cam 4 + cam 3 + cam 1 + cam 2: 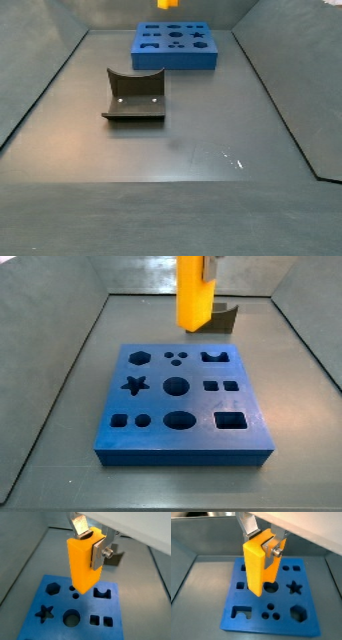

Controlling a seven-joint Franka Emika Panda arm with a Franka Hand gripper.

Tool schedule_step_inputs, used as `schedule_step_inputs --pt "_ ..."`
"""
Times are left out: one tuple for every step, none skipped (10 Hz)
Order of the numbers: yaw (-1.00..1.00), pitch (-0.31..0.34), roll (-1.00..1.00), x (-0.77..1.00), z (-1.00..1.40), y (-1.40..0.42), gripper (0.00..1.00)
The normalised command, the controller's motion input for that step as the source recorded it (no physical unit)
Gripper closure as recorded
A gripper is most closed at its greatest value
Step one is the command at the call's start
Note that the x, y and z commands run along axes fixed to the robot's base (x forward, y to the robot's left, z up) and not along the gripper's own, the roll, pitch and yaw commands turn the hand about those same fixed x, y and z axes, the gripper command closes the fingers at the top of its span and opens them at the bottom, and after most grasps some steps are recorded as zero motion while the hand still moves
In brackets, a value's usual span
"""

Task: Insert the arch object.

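The arch object (83,562) is a bright orange-yellow tall block. My gripper (92,543) is shut on its upper end and holds it upright in the air. Both wrist views show it (259,567) between the silver fingers (272,548). Below lies the blue board (40,627) with several shaped holes, among them an arch-shaped hole (101,593). In a side view the block (195,296) hangs above the board's far edge (174,344), clear of its top face. In a side view from farther off, only the block's lower end (166,4) shows above the board (174,58).
The dark fixture (135,95) stands on the grey floor apart from the board; it also shows behind the block (223,318). Grey sloping walls (80,336) enclose the floor on the sides.
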Motion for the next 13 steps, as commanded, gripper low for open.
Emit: schedule_step_inputs --pt "-1.0 -0.039 0.06 0.0 -0.26 0.0 1.0" --pt "-1.0 -0.033 0.06 0.0 -0.26 0.0 1.0" --pt "-1.0 -0.027 0.04 0.0 -0.21 0.0 1.0" --pt "-0.96 -0.003 0.0 0.19 0.0 0.08 1.0" --pt "-0.87 -0.004 -0.01 0.32 0.0 0.17 1.0" --pt "-0.88 0.0 -0.01 0.32 0.0 0.17 1.0" --pt "-0.89 0.0 0.0 0.3 0.0 0.17 1.0" --pt "-0.89 0.0 0.0 0.3 0.0 0.17 1.0" --pt "-0.88 -0.003 0.0 0.31 0.0 0.17 1.0" --pt "-0.8 -0.031 -0.01 0.43 -0.09 0.23 1.0" --pt "-0.79 0.0 0.0 0.45 -0.27 0.19 1.0" --pt "-0.81 0.0 0.01 0.42 -0.34 0.16 1.0" --pt "-0.83 0.0 0.02 0.35 -0.41 0.15 1.0"
